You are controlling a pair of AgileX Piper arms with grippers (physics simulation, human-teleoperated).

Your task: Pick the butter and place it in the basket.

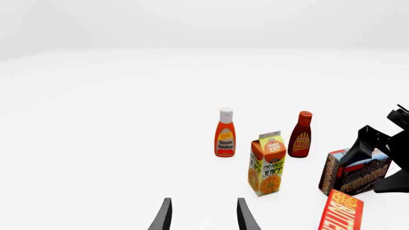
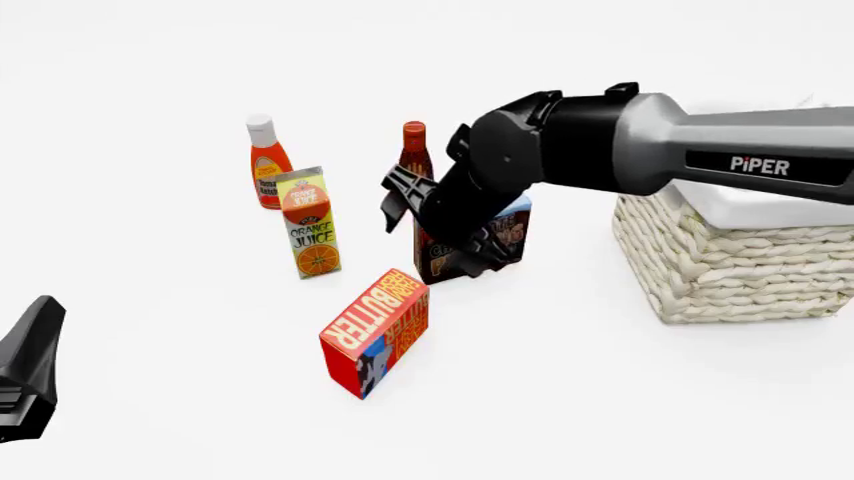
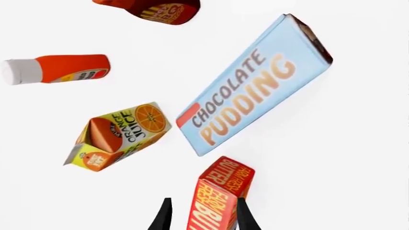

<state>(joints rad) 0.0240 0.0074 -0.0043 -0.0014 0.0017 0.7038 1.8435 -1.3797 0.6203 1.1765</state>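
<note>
The butter [image 2: 376, 330], a red carton with yellow-orange lettering, lies on its long side on the white table. It also shows in the right wrist view [image 3: 217, 196] and the left wrist view [image 1: 342, 213]. My right gripper [image 2: 430, 232] is open and empty. It hovers above and just behind the butter, in front of the pudding box. In its wrist view the butter appears between the open fingers [image 3: 203, 218], still apart from them. The basket [image 2: 727, 265] stands at the right under the right arm. My left gripper [image 1: 203, 218] is open and empty at the near left [image 2: 27, 370].
A Chocolate Pudding box [image 2: 501, 235] stands right behind the butter, partly hidden by the right gripper. An orange juice carton [image 2: 310, 222], a ketchup bottle [image 2: 268, 160] and a BBQ sauce bottle [image 2: 415, 150] stand to the left and behind.
</note>
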